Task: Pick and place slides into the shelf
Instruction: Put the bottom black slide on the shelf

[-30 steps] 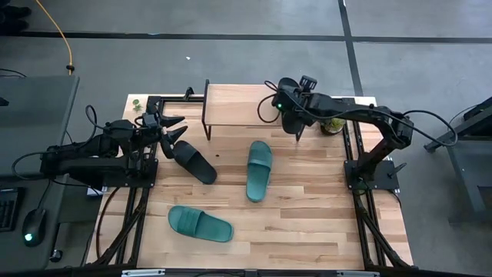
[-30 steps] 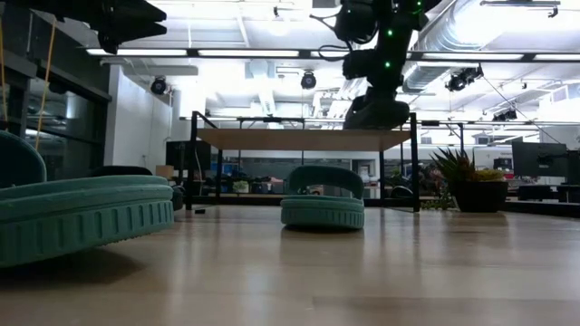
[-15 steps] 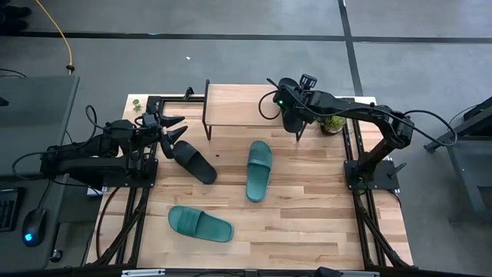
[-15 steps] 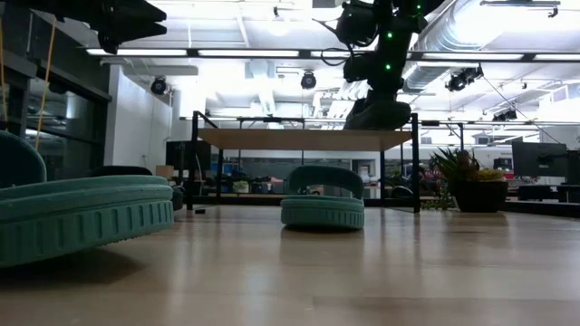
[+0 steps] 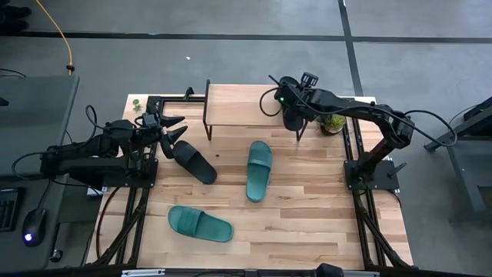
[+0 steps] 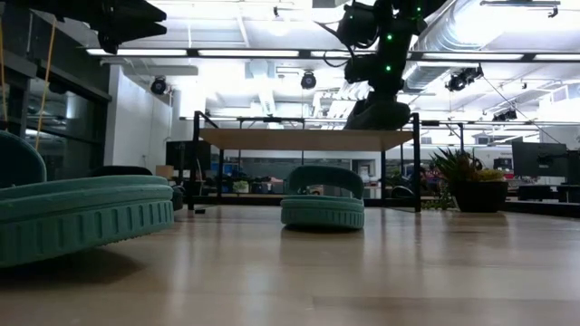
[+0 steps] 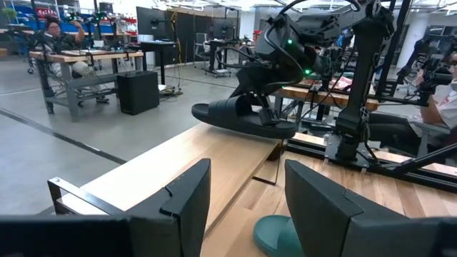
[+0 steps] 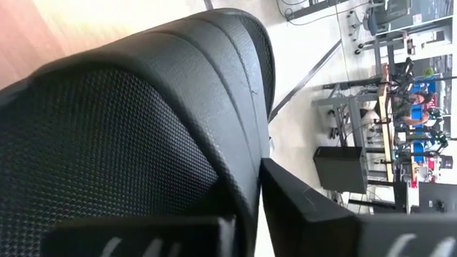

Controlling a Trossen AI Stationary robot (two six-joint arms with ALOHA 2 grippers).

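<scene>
The shelf [image 5: 246, 104] stands at the table's far edge. My right gripper [image 5: 290, 111] is shut on a black slide [image 7: 243, 118] over the shelf's right end, close above its plank top [image 7: 186, 164]. A second black slide [image 5: 192, 161] lies flat on the table just beside my left gripper [image 5: 173, 127], which is open and empty at the table's left. One teal slide [image 5: 259, 169] lies at the middle of the table. The other teal slide [image 5: 200, 223] lies near the front edge. My right gripper holds the black slide at its ribbed strap [image 8: 235, 57], coming in from the right at a slant. One finger [image 8: 321, 214] lies along the strap's outer side; the other is hidden by the slide. The slide sits about level, sole down; I cannot tell whether it touches the plank.
A small potted plant [image 5: 332, 123] stands at the table's far right corner, right of the shelf. The bare plank left of the held slide [image 5: 238, 104] has room. In the left wrist view a person sits at a bench [image 7: 53, 32] in the room behind.
My right gripper has turned a little over the shelf's right end, still shut on the black slide, which stays close above the plank.
</scene>
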